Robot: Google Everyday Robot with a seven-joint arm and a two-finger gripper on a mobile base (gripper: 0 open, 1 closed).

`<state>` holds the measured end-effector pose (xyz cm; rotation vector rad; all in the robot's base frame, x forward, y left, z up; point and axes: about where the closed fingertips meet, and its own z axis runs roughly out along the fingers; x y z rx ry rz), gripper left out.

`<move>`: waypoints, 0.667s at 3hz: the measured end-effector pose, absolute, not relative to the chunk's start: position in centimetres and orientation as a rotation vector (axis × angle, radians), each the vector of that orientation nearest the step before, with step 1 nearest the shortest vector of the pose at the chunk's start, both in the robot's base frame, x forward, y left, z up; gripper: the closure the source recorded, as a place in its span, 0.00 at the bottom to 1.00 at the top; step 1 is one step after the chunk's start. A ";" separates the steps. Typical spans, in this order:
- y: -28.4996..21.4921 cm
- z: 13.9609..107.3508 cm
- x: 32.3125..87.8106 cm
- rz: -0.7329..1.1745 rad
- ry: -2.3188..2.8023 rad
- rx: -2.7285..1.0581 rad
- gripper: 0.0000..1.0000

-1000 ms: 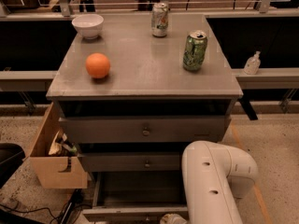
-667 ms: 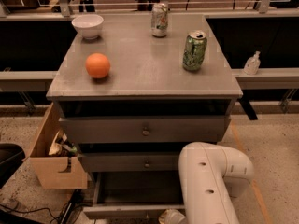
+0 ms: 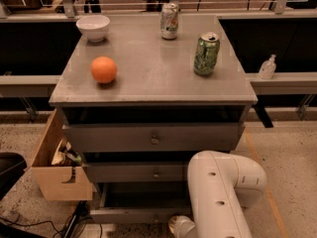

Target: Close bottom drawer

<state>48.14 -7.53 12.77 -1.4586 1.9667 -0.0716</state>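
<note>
Camera view: bottom drawer (image 3: 130,215), lowest of 3 in bench (image 3: 158,76), stands pulled out, tray exposed; closing not done. End effector (image 3: 179,226) low at drawer front, near centre; grip state cannot tell. Remaining: full push-in.

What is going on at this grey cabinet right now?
A robot's white arm reaches down in front of the grey cabinet, and its gripper sits low at the picture's bottom edge, by the front of the bottom drawer. That drawer is pulled out, with its shallow tray showing, so it is not yet closed. An orange, a white bowl, a green can and a pale can stand on top. A cardboard box sits to the left.
</note>
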 end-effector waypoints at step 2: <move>-7.8 13.3 49.4 -0.112 1.956 -1.446 1.00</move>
